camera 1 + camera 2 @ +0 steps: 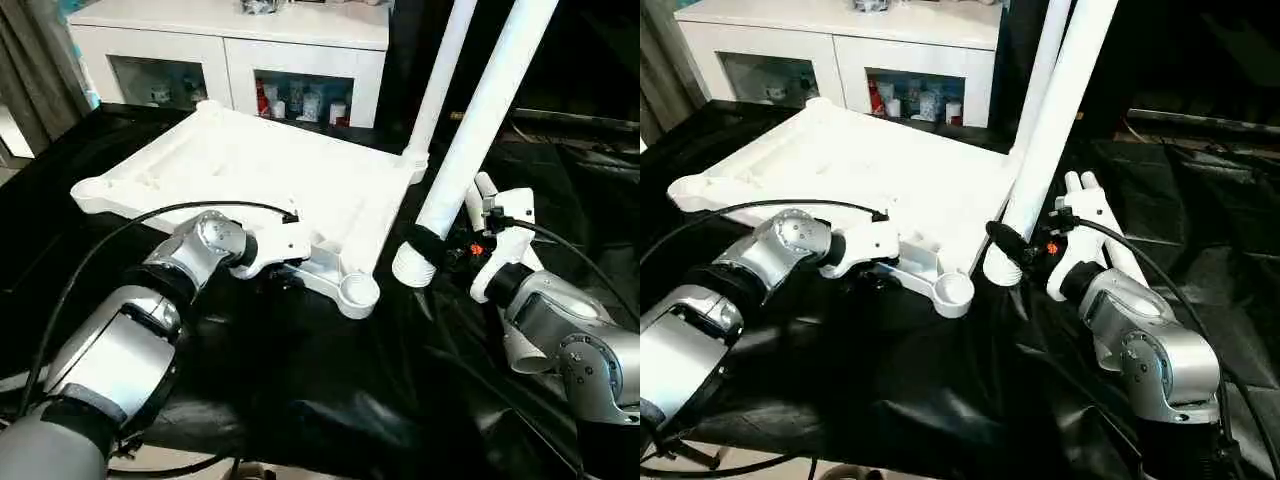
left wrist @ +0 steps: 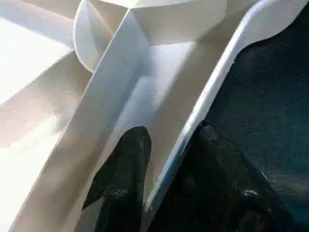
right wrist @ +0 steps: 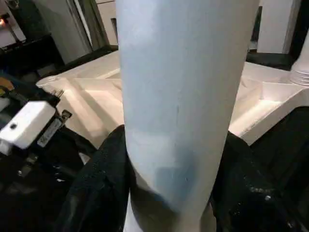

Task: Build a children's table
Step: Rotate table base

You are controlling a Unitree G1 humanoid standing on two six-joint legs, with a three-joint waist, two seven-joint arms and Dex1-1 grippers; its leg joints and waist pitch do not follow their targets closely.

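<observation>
The white tabletop (image 1: 250, 165) is lying ribbed underside up on a black sheet (image 1: 330, 400), in front of a white cabinet (image 1: 230, 45). The left gripper (image 2: 166, 159) is straddling the tabletop's near rim, one finger (image 2: 123, 169) inside the rim and the other outside, the jaws narrowed about it. The right gripper (image 1: 435, 255) is clasping a white leg (image 1: 480, 130) near its lower end, just beside the tabletop's near-right corner socket (image 1: 358, 291). A second leg (image 1: 440, 70) is standing in the tabletop's far-right socket.

Black sheet (image 1: 300, 400), white tabletop (image 1: 250, 160) lying underside-up
</observation>
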